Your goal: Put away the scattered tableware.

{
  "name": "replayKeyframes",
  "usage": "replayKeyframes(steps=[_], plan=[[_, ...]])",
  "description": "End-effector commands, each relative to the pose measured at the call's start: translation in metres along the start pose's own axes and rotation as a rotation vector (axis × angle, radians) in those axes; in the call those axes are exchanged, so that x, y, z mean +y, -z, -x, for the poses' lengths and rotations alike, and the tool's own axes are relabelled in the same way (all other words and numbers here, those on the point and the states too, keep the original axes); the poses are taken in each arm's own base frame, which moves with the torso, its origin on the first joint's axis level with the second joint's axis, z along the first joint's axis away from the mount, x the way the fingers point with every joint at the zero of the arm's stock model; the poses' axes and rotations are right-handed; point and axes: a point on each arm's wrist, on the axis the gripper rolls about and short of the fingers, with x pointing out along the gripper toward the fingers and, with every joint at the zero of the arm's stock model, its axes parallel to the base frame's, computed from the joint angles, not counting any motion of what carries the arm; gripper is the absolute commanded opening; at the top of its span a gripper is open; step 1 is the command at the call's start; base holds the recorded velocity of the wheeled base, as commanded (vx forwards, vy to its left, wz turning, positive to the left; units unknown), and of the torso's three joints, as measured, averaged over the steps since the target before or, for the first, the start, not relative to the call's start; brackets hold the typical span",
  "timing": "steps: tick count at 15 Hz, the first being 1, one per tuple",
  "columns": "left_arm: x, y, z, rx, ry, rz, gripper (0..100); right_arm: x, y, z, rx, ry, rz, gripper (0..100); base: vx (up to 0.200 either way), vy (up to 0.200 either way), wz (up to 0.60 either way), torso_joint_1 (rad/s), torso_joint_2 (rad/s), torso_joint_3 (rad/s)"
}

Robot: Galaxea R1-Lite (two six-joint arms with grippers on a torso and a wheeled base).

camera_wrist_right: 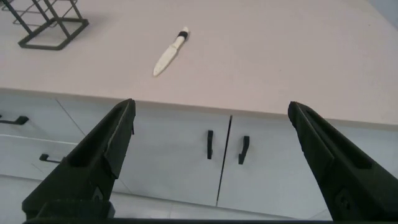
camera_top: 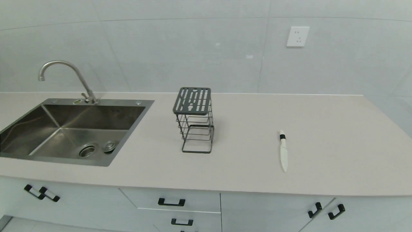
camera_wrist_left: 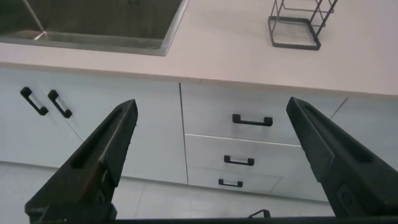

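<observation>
A wall (camera_top: 193, 48) of pale grey tiles stands behind a long beige desk (camera_top: 251, 167), and a white socket (camera_top: 298, 36) sits on this wall toward the right. On the left side a steel sink (camera_top: 96, 119) is set into the desk, with a curved faucet (camera_top: 82, 82) at its back edge.

Near the middle of the desk stands a dark wire rack (camera_top: 194, 122), upright, with a slotted plate on top. Well apart from it, to the right, a white knife (camera_top: 283, 151) lies flat on the desk. It has a black band near the handle, and its tip points toward the front edge of the desk. Nothing touches the knife, and it is not in the rack.

The left end effector (camera_wrist_left: 211, 102) hangs in front of the desk, below its front edge, facing the white drawers (camera_wrist_left: 252, 120) with black handles. Its two dark fingers are spread wide apart and there is nothing between them. The right end effector (camera_wrist_right: 211, 104) is in the same posture before the cabinet doors (camera_wrist_right: 210, 144), under the part of the desk where the knife lies. Its fingers are also wide apart, with nothing between them.
</observation>
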Motion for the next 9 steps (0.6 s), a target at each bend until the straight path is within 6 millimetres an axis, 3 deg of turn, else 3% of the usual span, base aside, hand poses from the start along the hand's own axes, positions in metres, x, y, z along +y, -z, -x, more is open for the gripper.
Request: replayKeyframes(steps=[1,4,9], plan=[[0.0000,-0.0001,-0.0001,0.000,-0.001,0.000,100,0.0000,0.0000,0.0000,-0.001,0.000,0.001,100,0.000,0.000,0.00,0.046,-0.06,-0.041],[0.0000,-0.0001,-0.0001,0.000,-0.001,0.000,100,0.0000,0.0000,0.0000,-0.001,0.000,0.001,100,0.000,0.000,0.00,0.000,0.00,0.000],[0.0000,0.0000,-0.0002,-0.001,-0.001,-0.001,100,0.0000,0.0000,0.0000,-0.001,0.000,0.001,100,0.200,0.000,0.00,0.003,0.00,0.005]])
